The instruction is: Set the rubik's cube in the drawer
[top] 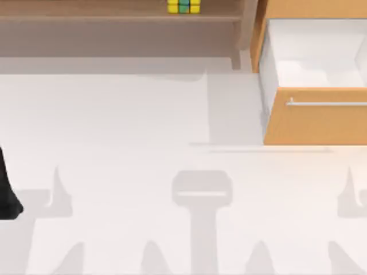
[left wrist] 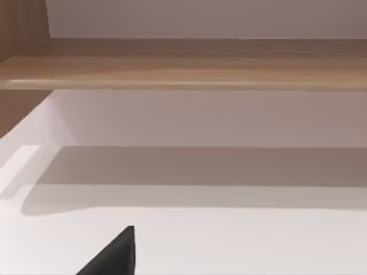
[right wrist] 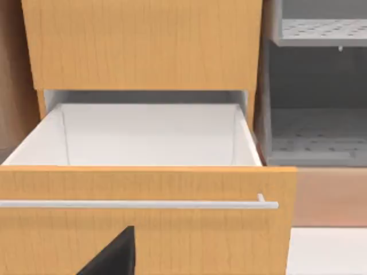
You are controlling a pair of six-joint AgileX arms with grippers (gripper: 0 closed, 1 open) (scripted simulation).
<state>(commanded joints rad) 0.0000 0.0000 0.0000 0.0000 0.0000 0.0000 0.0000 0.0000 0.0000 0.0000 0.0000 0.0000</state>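
Tabletop [top: 114,143]: pale, plain white surface seen from above, with soft grey shadows of the arms along its near edge.
Shelf [top: 86,11]: long brown wooden shelf along the tabletop's far edge, from the far left corner past the middle.
Cube [top: 183,6]: small yellow and green rubik's cube resting on the shelf near its right end, well apart from the drawer.
Drawer [top: 315,117]: at the far right corner, pulled open; orange-tan front, thin silver handle [top: 327,103], white inside with nothing in it.
Left arm [top: 7,189]: dark shape at the tabletop's left edge, well apart from the cube; whether its fingers are wide or narrow cannot be told.
Right wrist view: faces the open drawer's front from close by; one dark fingertip [right wrist: 112,258] at the frame's edge, spread impossible to judge.
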